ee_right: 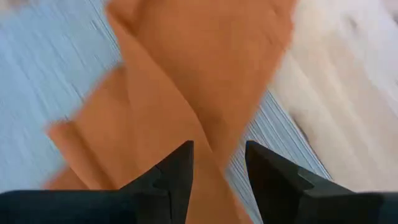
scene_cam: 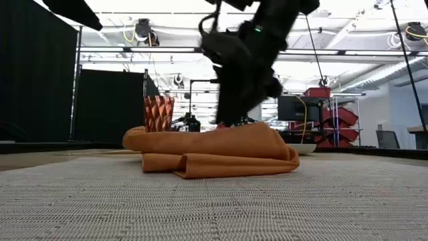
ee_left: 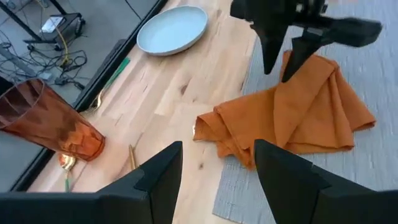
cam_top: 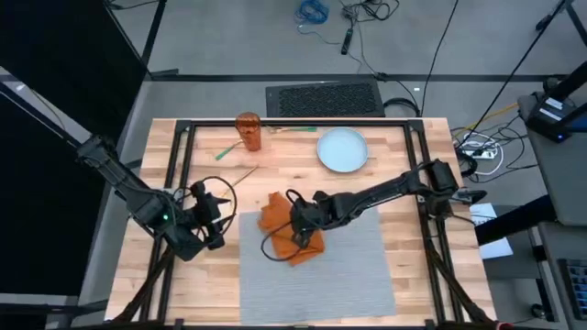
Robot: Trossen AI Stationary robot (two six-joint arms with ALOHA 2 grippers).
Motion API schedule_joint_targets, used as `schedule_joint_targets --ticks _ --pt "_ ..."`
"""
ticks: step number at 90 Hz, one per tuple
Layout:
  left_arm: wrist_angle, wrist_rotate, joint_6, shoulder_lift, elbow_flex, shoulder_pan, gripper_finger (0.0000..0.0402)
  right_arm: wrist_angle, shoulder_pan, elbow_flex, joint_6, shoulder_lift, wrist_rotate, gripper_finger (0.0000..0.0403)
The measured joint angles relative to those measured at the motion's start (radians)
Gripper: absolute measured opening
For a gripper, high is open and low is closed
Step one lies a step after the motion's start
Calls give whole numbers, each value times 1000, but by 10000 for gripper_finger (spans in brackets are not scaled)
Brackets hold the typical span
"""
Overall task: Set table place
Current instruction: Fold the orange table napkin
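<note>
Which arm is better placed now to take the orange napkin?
Probably the right. The right gripper hangs open directly above the napkin, which lies on the placemat's edge. The left gripper waits, open, beside it over the table.

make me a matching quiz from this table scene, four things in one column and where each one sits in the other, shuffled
Things:
1. napkin
2. plate
3. glass
4. left end effector

Places:
A. on bare wood at the table's far edge, right of the glass
B. half on the placemat, half on wood
C. over bare wood, left of the placemat
D. upright, far side, left of the plate

Pairs: 1-B, 2-A, 3-D, 4-C
</note>
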Motion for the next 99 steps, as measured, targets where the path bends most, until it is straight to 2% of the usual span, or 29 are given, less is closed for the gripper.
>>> schedule_joint_targets --ticks 19,31,43,99 --pt "28 0 -12 0 0 0 184 -75 20 -89 29 -139 70 130" --pt "54 0 -10 0 0 0 184 -42 7 -212 94 -224 13 130" --pt "64 0 -9 0 0 0 184 105 4 -316 129 -267 -28 130" --pt "70 2 -4 0 0 29 184 121 4 -302 94 -240 -38 130"
